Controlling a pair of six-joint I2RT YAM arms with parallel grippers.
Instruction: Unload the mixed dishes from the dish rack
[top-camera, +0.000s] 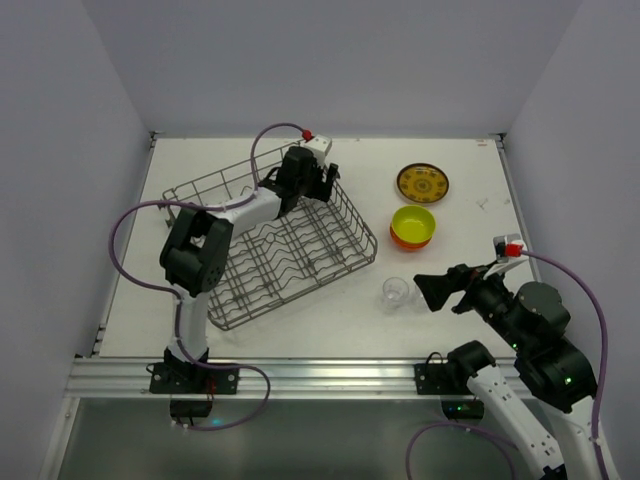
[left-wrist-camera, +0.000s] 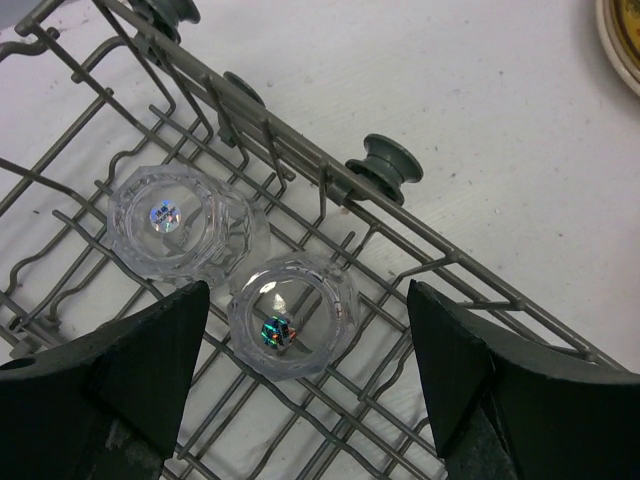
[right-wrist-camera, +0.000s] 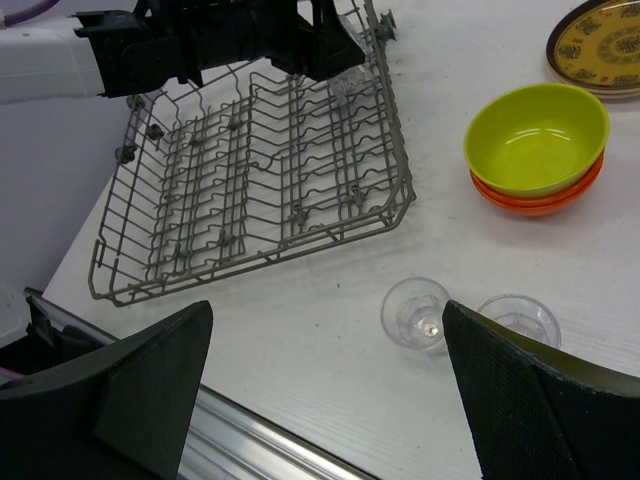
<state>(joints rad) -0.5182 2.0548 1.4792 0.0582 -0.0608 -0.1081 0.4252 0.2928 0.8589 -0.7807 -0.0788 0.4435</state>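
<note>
Left tool (left-wrist-camera: 307, 300) open, empty, above 2 glass cups (left-wrist-camera: 175, 220); stickers (left-wrist-camera: 275, 332) seemingly holographic, unreadable; right tool (right-wrist-camera: 327, 315) open, empty.

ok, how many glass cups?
4: one cup and another in the rack under the left gripper, two more on the table.

1. Soft, even light is filling all three views, keeping the white surface (top-camera: 330, 320) bright without blowing it out.
2. The dish rack (top-camera: 300, 270) is casting only faint, diffuse shadows.
3. Small iridescent glints are sparkling inside two glass cups (left-wrist-camera: 292, 315) (left-wrist-camera: 170, 222) in the left wrist view.
4. The left end effector (left-wrist-camera: 305, 330) and right end effector (right-wrist-camera: 328, 320) are showing as dark, slightly soft shapes with little detail.
</note>
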